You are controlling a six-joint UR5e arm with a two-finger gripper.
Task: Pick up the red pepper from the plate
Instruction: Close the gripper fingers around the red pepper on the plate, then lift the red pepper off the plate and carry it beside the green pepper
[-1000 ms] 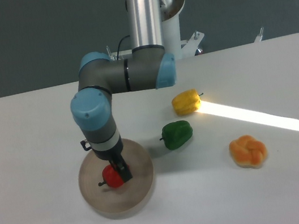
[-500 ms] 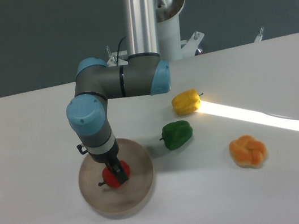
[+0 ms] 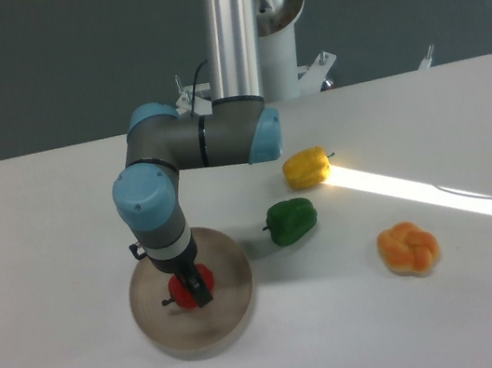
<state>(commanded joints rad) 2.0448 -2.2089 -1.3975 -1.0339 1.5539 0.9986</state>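
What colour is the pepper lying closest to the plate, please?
Green: the green pepper lies right of the plate in the fixed camera view.

Three peppers: red pepper (image 3: 183, 290), green pepper (image 3: 291, 221), yellow pepper (image 3: 306, 168). One plate (image 3: 232, 295). One orange bun (image 3: 408, 248).

The gripper (image 3: 194, 289) stands over the red pepper (image 3: 183, 292) on the plate (image 3: 231, 301) — fingers straddling it.
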